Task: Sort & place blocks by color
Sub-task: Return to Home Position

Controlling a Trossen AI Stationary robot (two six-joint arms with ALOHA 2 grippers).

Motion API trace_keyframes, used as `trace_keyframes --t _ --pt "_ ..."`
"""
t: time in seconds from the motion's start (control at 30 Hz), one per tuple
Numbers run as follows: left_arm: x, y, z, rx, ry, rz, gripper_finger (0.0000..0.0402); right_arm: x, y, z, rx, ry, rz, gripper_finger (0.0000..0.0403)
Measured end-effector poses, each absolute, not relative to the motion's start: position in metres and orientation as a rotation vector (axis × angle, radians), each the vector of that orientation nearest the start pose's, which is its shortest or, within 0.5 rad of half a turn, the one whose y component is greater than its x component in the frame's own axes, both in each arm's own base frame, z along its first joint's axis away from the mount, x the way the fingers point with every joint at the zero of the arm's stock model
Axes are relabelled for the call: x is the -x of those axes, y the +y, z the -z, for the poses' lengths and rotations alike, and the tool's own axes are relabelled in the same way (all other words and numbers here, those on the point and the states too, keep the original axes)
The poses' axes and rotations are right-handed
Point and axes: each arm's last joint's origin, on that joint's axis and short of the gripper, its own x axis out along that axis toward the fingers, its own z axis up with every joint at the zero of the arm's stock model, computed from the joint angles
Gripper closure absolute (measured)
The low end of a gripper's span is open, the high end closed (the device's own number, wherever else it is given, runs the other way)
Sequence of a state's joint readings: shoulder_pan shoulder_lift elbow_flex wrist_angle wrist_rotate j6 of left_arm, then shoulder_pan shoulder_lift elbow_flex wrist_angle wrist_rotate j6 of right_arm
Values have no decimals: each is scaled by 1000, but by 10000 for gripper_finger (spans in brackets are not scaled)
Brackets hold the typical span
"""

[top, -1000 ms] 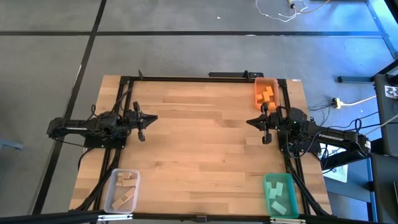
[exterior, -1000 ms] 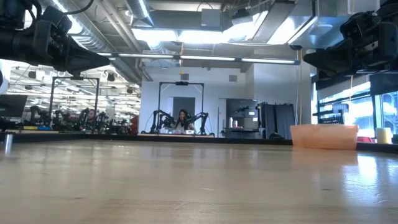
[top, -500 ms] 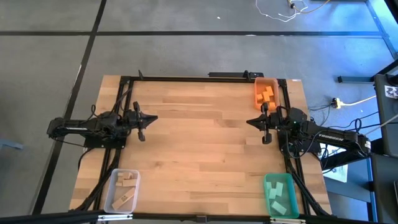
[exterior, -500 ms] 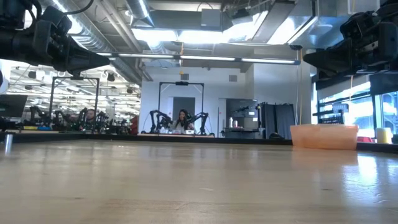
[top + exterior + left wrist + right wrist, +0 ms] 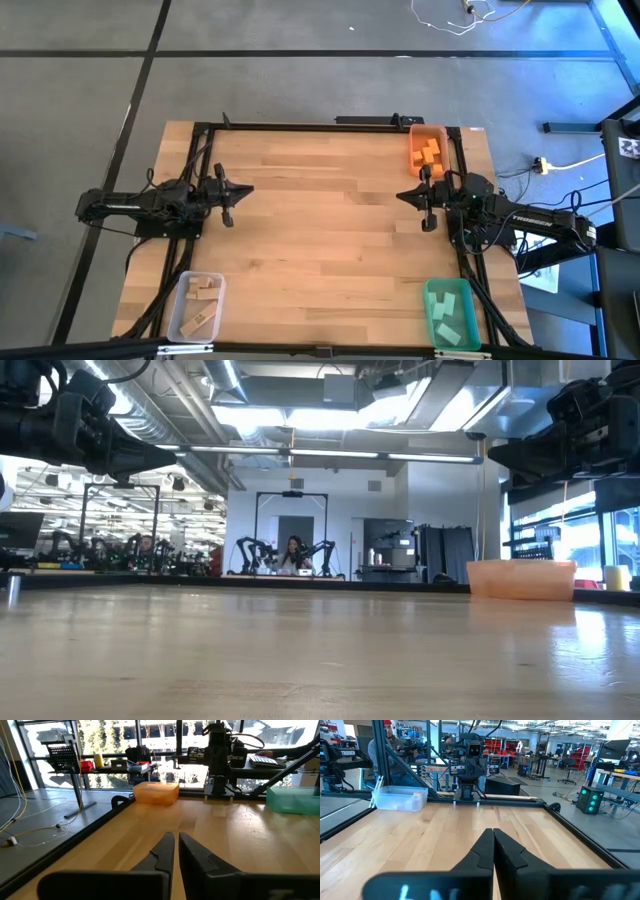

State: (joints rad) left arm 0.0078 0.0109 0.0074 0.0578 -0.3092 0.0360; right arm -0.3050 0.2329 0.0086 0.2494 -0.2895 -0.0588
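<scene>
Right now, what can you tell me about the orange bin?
The orange bin is a small, open-topped rectangular box. It looks like slightly see-through orange plastic, with walls that widen a little toward the rim. It stands upright and flat on the wooden table, in a corner on the right side. Several orange blocks lie inside it in a loose pile.

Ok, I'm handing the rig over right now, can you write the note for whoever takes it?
Left hand shut, empty, over the left side of the table.
Right hand shut, empty, at the right side near the orange bin.
Orange blocks lie in the orange bin, teal blocks in the green bin, wood blocks in the clear bin.
Done: no block shows loose on the table.
Left: apparently nothing to sort.
</scene>
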Motion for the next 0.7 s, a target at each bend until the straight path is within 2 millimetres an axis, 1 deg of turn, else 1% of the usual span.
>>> trace_keyframes --t 0.3,0.7 --pt "-96 10 -171 -28 -48 -318 376 -108 -25 -171 65 -24 16 390" --pt "-96 10 -171 -28 -48 -318 395 -108 -25 -171 65 -23 16 389"
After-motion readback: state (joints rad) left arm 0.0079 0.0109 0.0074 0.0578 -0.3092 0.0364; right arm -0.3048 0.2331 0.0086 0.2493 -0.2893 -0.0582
